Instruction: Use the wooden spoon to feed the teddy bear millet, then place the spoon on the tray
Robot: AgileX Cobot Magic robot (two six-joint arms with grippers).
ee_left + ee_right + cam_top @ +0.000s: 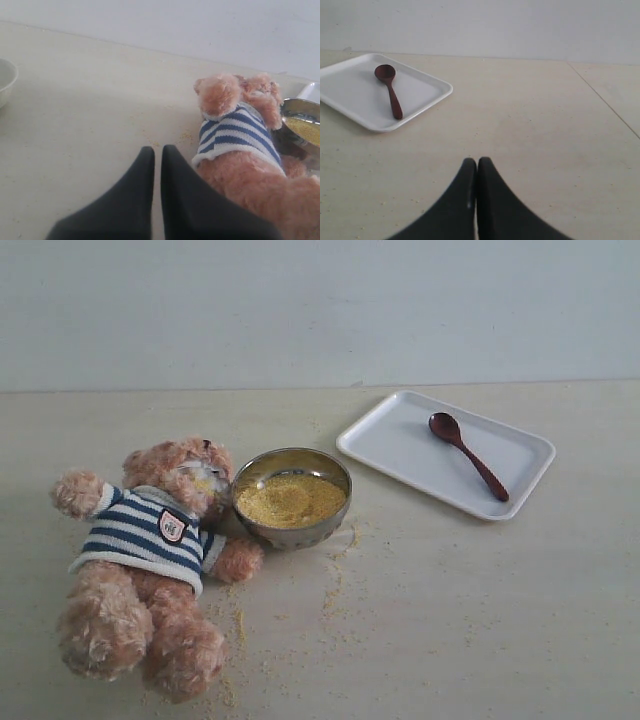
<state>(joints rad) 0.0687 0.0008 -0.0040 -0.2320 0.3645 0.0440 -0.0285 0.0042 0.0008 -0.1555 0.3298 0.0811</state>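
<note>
The teddy bear (150, 550) lies on its back at the left in its striped sweater, its head against the steel bowl of millet (291, 499). The wooden spoon (467, 454) rests inside the white tray (400, 445) at the back right, bowl end toward the far side. Neither arm shows in the exterior view. In the left wrist view my left gripper (157, 148) is shut with nothing in it, just beside the teddy bear (245, 145). In the right wrist view my right gripper (477, 160) is shut and empty, well away from the spoon (389, 89) on the tray (427, 97).
Loose millet grains (335, 590) are scattered on the tabletop in front of the bowl and near the bear's legs. A white bowl's edge (6, 80) shows in the left wrist view. A seam in the tabletop (605, 100) runs past the right gripper.
</note>
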